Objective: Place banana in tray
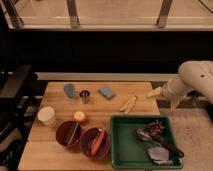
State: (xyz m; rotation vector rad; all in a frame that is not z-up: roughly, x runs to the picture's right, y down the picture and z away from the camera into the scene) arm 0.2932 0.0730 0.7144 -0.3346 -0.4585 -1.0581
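My gripper (154,93) hangs open and empty, just right of the banana (128,104), which lies beyond the tray's (127,142) far rim.

End effector (164,98) at right, fingers (155,92) spread.

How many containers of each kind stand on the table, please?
Red bowls: 2
Cups: 2
Green tray: 1
Total: 5
The open gripper hovers at the table edge, beyond the banana.
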